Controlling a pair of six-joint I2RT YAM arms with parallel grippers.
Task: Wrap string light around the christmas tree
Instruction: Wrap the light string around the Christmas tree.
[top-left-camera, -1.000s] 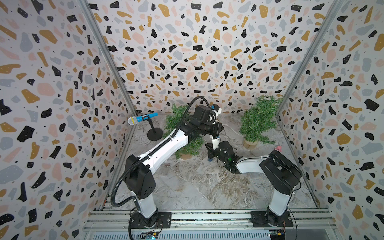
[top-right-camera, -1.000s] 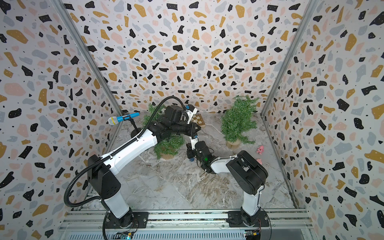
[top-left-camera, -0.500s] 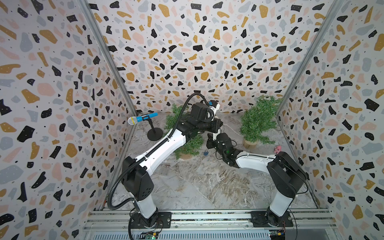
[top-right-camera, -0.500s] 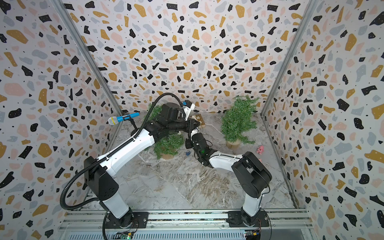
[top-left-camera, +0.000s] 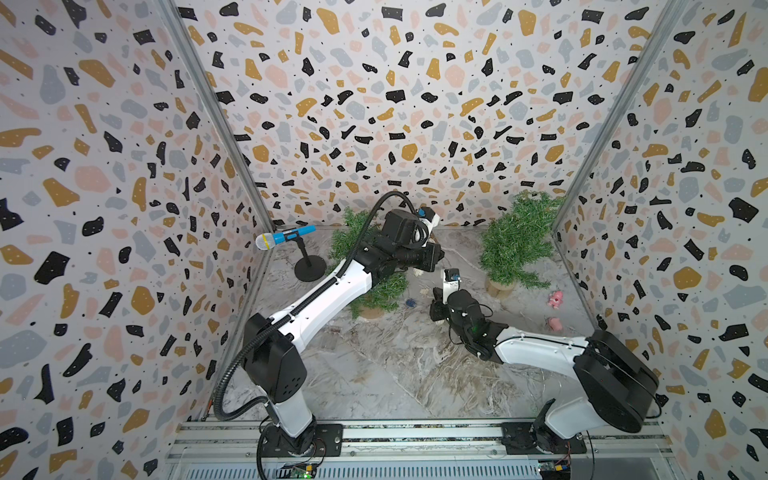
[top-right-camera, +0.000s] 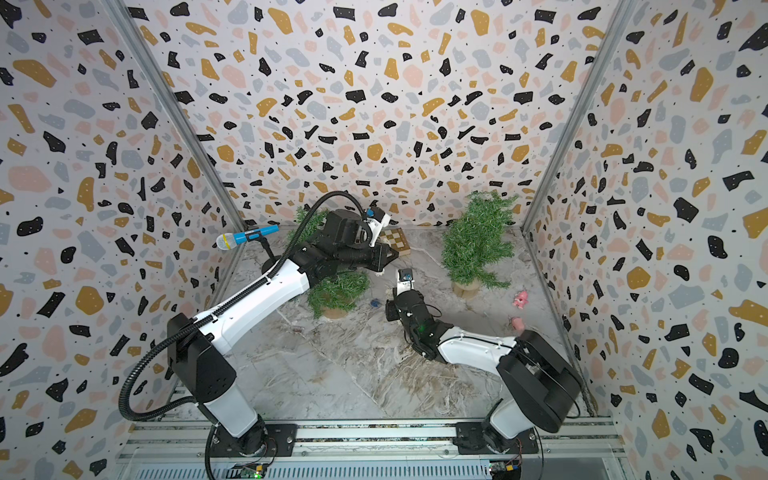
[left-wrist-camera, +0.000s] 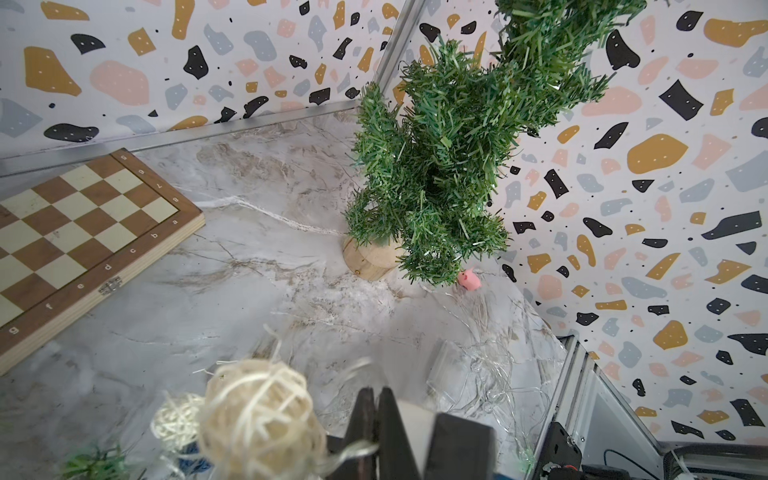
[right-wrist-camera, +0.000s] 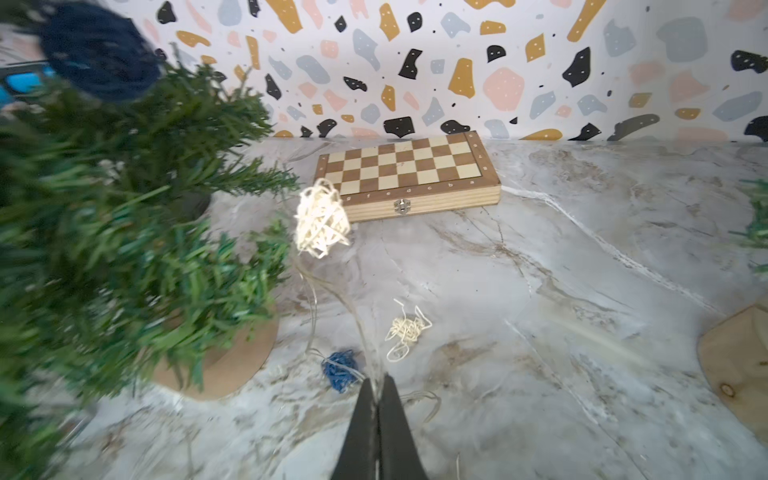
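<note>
1. The left arm (top-left-camera: 332, 291) reaches from its base up and over the christmas tree (top-left-camera: 384, 289), with the wrist bent level just above the crown.
2. The left gripper (left-wrist-camera: 377, 392) has its jaws pressed together on a thin strand of the string light (left-wrist-camera: 257, 411). A pale woven ball on that strand hangs just beside the fingers.
3. The right arm (top-left-camera: 536, 349) lies low, stretched toward the tree, with its wrist near the tree's base.
4. The right gripper (right-wrist-camera: 377, 381) is pinched shut on the wire, which rises from it to the hanging ball beside the tree's branches.
5. A blue ball (right-wrist-camera: 340, 370) lies on the table between this gripper and the tree's base.
6. In both top views the left arm covers most of the tree, and the wire is too thin to trace.
7. In the right wrist view the tree is blurred, so I cannot tell whether any wire lies around it.
</note>
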